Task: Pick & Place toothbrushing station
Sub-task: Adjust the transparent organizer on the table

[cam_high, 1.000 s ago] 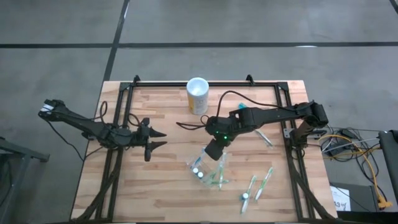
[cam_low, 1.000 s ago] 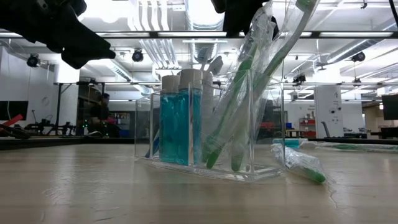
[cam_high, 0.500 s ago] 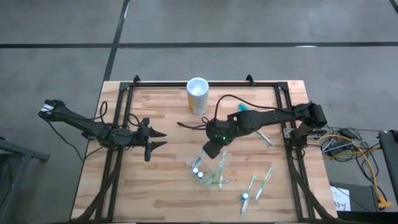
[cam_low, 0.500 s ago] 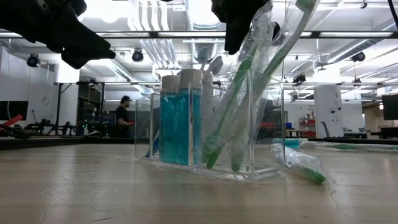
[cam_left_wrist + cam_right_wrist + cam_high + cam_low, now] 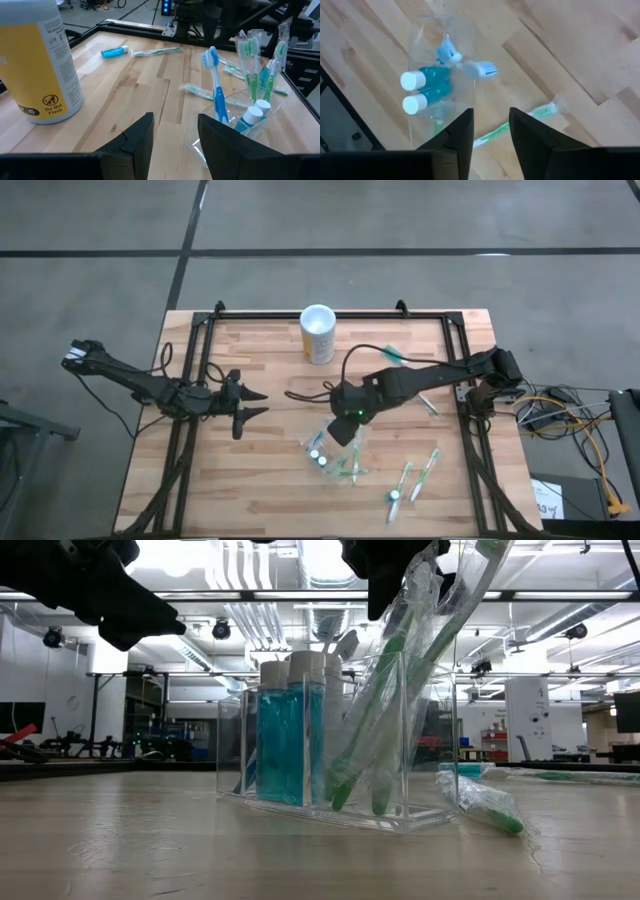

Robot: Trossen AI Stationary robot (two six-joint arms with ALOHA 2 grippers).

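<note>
Clear square plastic holder (image 5: pixel 335 455) on wood surface (image 5: pixel 270 480): two teal white-capped tubes (image 5: pixel 290 730), green wrapped toothbrushes (image 5: pixel 400 680). Right claw (image 5: pixel 343 432) above, parted, empty. Left claw (image 5: pixel 250 408) parted, well apart.

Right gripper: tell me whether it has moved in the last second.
Yes. In the high view the right gripper has shifted slightly toward the table's near edge, farther from the yellow cup.

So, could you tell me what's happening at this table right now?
The right claw hovers directly above the clear toothbrushing station, its fingers parted with nothing between them. The station already holds wrapped green toothbrushes, blue toothbrushes and two toothpaste tubes. More wrapped toothbrushes lie loose on the wood. The left claw waits open off to the side.
</note>
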